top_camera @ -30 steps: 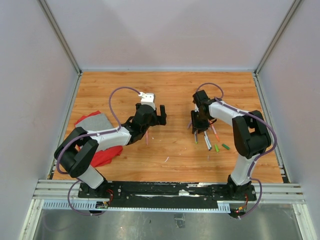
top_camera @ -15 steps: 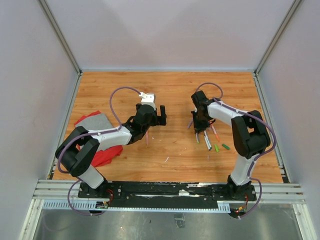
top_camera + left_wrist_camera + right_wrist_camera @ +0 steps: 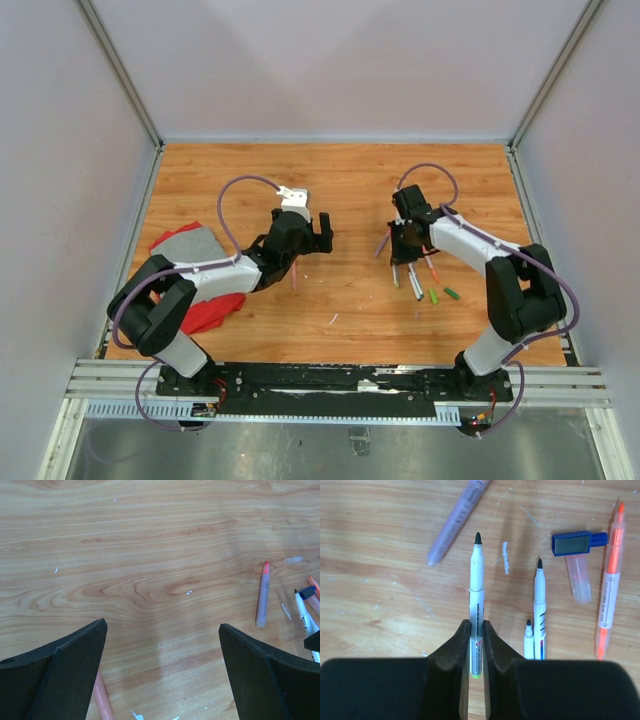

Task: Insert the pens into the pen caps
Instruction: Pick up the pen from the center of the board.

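At the far left of the wooden surface (image 3: 350,180) lies a red cloth (image 3: 210,305) with a grey piece (image 3: 190,243) resting on top of it. Next to the right, the left arm reaches toward the middle. The left gripper (image 3: 162,630) is released: in the left wrist view its two dark fingers (image 3: 75,665) stand wide apart with only bare wood between them. A pink pen (image 3: 102,700) lies on the surface just under the left finger, mostly hidden by it. From above, the same pen shows as a thin pink line beside the wrist. Further right in the wrist view, well apart from this gripper, a lilac pen (image 3: 262,595) with a red tip lies almost straight up and down the frame. A clear cap (image 3: 293,560) lies near that tip.

Right of centre, the right gripper (image 3: 476,627) is clenched on a white pen (image 3: 477,580). Its fingers pinch the barrel near the green rear end, and the dark tip points away from the wrist. Left of that tip lies the lilac pen, slanted. Just right of the held pen, two white pens (image 3: 539,610) lie side by side on the surface, uncapped, with their tips pointing the same way. Beyond them sits a blue cap (image 3: 577,541) with the clear cap just beside it, and an orange pen (image 3: 610,580) lies at the right edge of the right wrist view. From above, two green caps (image 3: 433,296) lie close together at the right of the pile, apart from the pens.
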### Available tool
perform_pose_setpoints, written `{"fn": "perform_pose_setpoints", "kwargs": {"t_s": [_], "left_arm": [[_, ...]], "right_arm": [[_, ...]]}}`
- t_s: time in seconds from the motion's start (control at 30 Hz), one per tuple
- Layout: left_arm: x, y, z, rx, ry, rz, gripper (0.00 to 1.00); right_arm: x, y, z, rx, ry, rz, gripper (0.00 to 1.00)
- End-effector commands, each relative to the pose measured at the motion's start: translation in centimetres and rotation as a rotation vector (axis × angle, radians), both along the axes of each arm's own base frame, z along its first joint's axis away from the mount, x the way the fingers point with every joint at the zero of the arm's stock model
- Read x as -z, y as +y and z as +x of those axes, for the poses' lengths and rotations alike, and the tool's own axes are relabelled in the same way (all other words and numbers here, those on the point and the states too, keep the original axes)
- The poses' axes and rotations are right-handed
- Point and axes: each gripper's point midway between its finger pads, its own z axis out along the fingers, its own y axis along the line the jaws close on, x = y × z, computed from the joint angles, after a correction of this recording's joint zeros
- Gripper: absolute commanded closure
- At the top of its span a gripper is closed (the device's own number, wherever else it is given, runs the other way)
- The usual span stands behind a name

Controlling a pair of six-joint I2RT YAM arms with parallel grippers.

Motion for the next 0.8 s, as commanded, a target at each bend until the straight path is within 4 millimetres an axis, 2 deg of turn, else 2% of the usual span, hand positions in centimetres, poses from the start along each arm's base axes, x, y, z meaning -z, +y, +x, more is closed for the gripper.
{"fn": "perform_pose_setpoints", "kwargs": {"t_s": [0.0, 0.23, 0.5, 0.6, 0.77], "left_arm": [[-2.5, -1.0, -0.4, 0.043, -0.069, -0.066, 0.00], [-3.5, -2.0, -1.3, 0.113, -0.110, -0.098, 0.00], [-5.0, -5.5, -4.3, 0.351, -0.153, -0.220, 0.03], [-5.2, -6.5, -5.2, 0.422, -0.158, -0.245, 0.07], [-5.6, -8.2, -6.8, 0.547, -0.155, -0.298, 0.11]], "right_arm": [[-3.3, 1.5, 0.7, -0.016, -0.128, 0.098, 0.99], [-6.8, 1.8, 1.2, -0.012, -0.277, 0.189, 0.99], [-10.1, 3.1, 2.5, 0.047, -0.471, 0.395, 0.99], [-11.1, 4.0, 3.1, 0.098, -0.550, 0.523, 0.94], [-11.3, 5.7, 3.5, 0.090, -0.567, 0.646, 0.95]]}}
